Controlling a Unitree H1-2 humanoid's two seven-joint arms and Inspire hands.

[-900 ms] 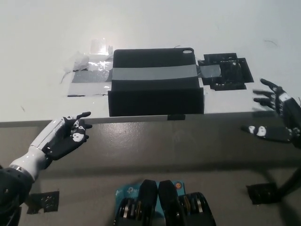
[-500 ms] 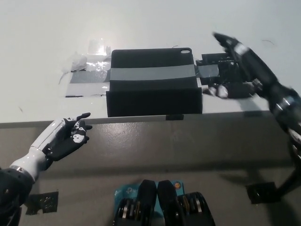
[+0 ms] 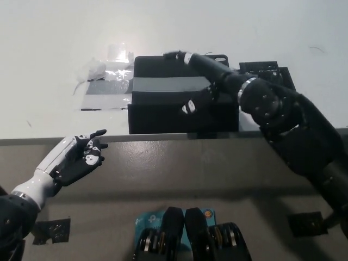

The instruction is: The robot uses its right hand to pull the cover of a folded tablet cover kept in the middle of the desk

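Observation:
A black folded tablet cover (image 3: 163,100) lies in the middle of the white desk, with a grey tape band (image 3: 163,84) across it. My black right hand (image 3: 198,79) reaches over the cover from the right, its fingers spread above the far edge and top surface, holding nothing that I can see. The right forearm hides the cover's right end. My white left hand (image 3: 76,157) rests open below the desk's front edge at the lower left.
Clear tape patches and crumpled plastic (image 3: 103,81) lie left of the cover. Black tape pieces (image 3: 272,73) lie to its right. The desk's front edge (image 3: 65,140) runs across the picture just below the cover.
My right hand has swung leftward from the desk's right side to above the cover. The cover has not moved. The left hand stays where it was.

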